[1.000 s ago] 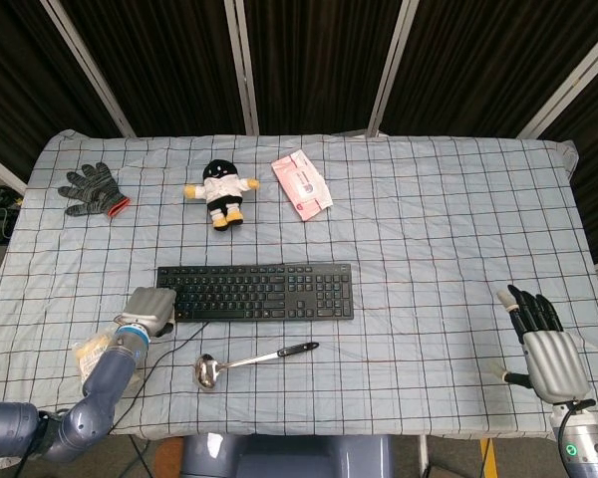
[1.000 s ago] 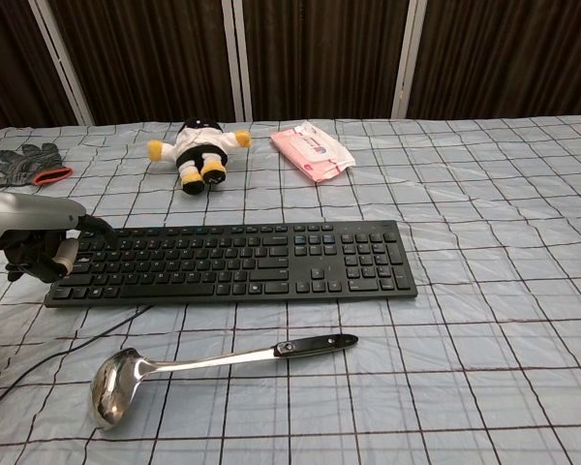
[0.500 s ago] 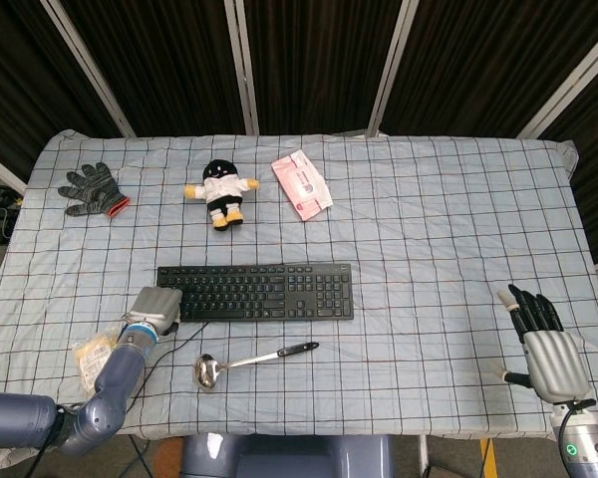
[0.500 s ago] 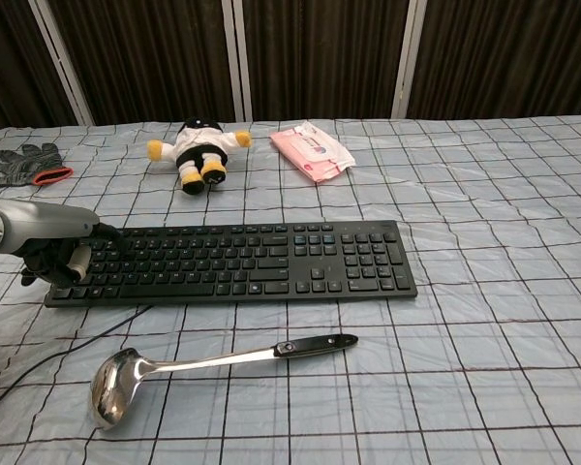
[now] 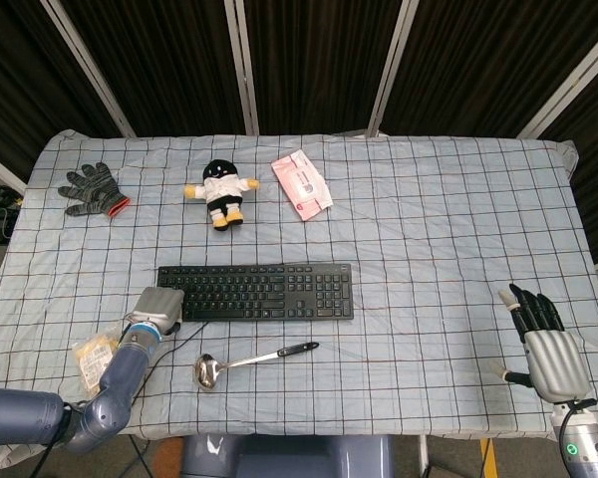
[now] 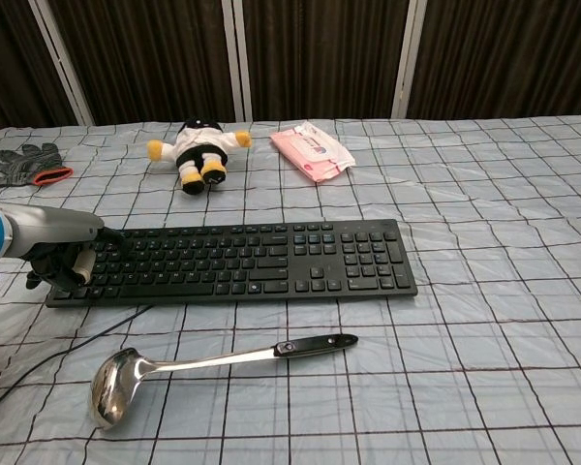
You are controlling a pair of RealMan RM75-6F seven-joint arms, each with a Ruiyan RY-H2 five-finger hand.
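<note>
Left robot hand (image 6: 66, 260) fingers curled on the keyboard (image 6: 237, 263) left end, grip unclear; right robot hand (image 5: 548, 344) open, empty, near counter (image 5: 448, 229) right edge.

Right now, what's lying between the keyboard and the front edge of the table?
A metal ladle with a black handle lies there on the checked cloth, in front of the keyboard, touching neither. The keyboard's cable also crosses there. The chest view shows both.
</note>
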